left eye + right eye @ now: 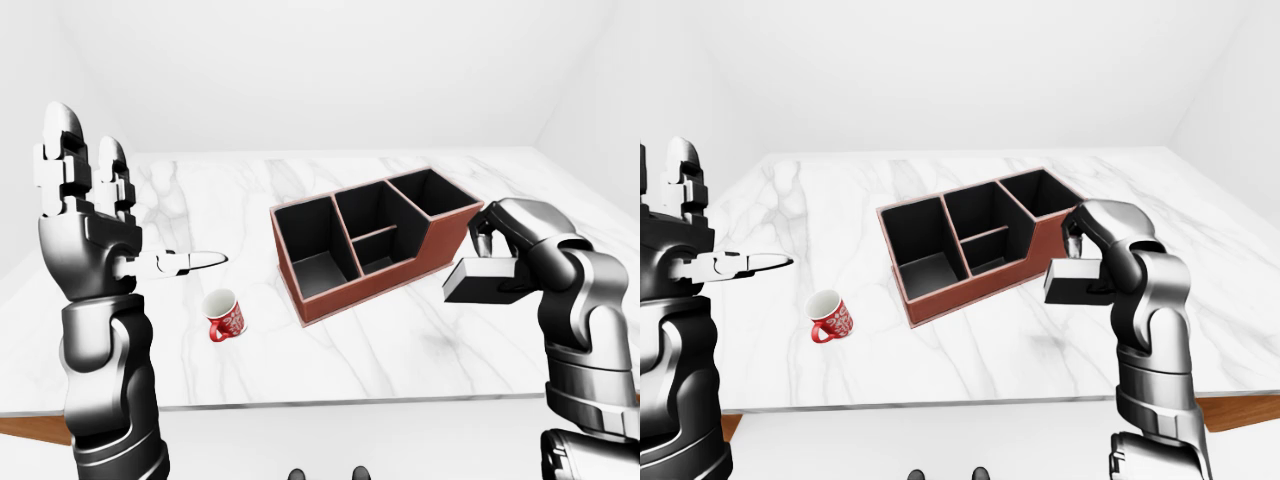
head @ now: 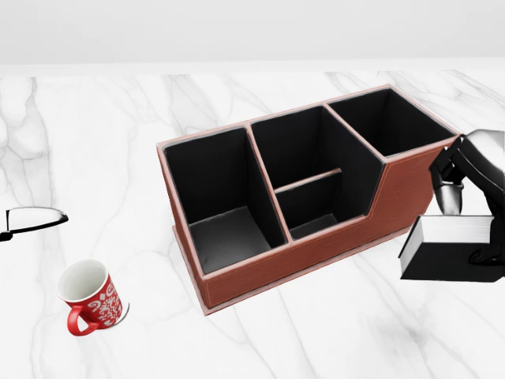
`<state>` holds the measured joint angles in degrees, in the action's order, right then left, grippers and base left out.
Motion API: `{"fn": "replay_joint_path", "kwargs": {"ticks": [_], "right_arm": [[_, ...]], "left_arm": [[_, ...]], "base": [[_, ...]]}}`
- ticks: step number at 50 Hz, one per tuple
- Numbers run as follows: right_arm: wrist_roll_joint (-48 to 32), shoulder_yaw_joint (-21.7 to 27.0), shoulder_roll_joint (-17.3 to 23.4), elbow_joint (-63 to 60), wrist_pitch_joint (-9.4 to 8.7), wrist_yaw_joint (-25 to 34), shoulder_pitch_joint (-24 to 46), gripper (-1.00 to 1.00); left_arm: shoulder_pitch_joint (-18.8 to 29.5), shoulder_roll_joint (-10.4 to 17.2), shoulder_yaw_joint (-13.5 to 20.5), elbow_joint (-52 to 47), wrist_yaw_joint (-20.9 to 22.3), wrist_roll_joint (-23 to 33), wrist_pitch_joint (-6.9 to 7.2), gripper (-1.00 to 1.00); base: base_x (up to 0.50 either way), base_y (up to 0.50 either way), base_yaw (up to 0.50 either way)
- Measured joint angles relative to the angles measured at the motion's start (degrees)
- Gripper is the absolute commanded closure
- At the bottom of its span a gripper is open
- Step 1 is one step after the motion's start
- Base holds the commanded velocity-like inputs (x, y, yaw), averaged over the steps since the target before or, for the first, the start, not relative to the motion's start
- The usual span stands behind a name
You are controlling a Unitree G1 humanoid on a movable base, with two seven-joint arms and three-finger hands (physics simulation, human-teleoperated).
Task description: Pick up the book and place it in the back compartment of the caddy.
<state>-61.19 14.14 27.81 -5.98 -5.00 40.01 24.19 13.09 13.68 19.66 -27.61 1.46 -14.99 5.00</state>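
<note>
You've got the flat black hardcover book (image 2: 450, 251) gripped in your right hand (image 1: 520, 250) and off the bench, so the pickup looks done, but the red-brown leather caddy (image 2: 308, 189) beside your hand hasn't got it yet.

books: 1 (image 2: 450, 249) | caddies: 1 (image 2: 316, 260) | caddy compartments: 4 | mugs: 1 (image 2: 88, 296) | hands: 2

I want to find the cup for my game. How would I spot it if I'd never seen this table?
Start at the big red-brown caddy in the middle of the white marble table. Look toward the head view's bottom left, where a small mug stands alone. It is the only red thing with a white pattern, a handle and a white inside.
</note>
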Motion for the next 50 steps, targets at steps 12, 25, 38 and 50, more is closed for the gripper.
{"fn": "replay_joint_path", "kwargs": {"ticks": [12, 25, 38, 50], "right_arm": [[-0.8, -0.5, -1.0, -3.7, 0.0, 0.0, 1.2, 1.0], [1.0, -1.0, -1.5, -6.2, 0.0, 0.0, 2.7, 1.0], [2.9, -1.8, -1.8, -8.1, 0.0, 0.0, 4.8, 1.0], [4.1, -3.4, -3.0, -8.3, 0.0, 0.0, 6.9, 1.0]], "left_arm": [[0.1, 0.1, 0.0, 0.4, -0.1, 0.0, 0.0, -1.0], [0.2, 0.1, -0.1, 0.6, -0.1, 0.0, 0.0, -1.0], [0.2, 0.1, -0.1, 0.8, -0.2, 0.0, 0.0, -1.0], [0.4, 0.2, -0.1, 1.0, -0.2, 0.0, 0.0, -1.0]], "base": [[0.0, 0.0, 0.0], [0.0, 0.0, 0.0], [0.0, 0.0, 0.0], [0.0, 0.0, 0.0]]}}
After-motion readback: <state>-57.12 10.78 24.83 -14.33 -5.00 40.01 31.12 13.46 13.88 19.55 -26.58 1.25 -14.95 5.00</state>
